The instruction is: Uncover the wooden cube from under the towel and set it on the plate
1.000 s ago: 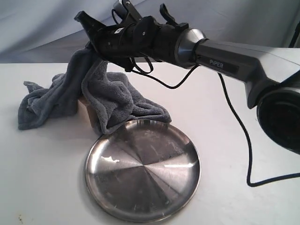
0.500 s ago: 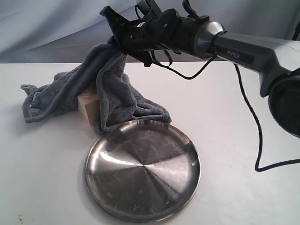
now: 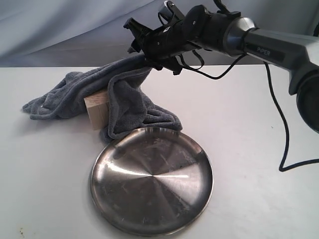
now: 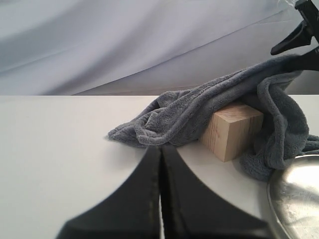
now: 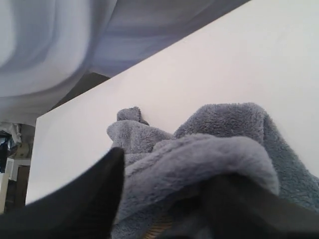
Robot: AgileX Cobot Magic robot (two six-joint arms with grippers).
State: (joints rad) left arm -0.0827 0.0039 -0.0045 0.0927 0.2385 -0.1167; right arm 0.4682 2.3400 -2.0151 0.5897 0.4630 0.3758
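The wooden cube stands left of the plate, its front and one side bare; the towel lies over its top and back. In the left wrist view the cube shows under the towel, beside the plate. My right gripper hovers above and behind the cube, jaws apart, with a towel fold draped over one finger. That gripper no longer grips the fold between its fingers. My left gripper is shut and empty, well above the table, pointing at the towel's edge.
The white table ends at a grey-blue cloth backdrop. A black cable hangs from the right arm down to the table at the right.
My right gripper carried the towel fold rightward, baring more of the cube. Its jaws, shut on the towel before, now stand apart. The towel sags lower on the left.
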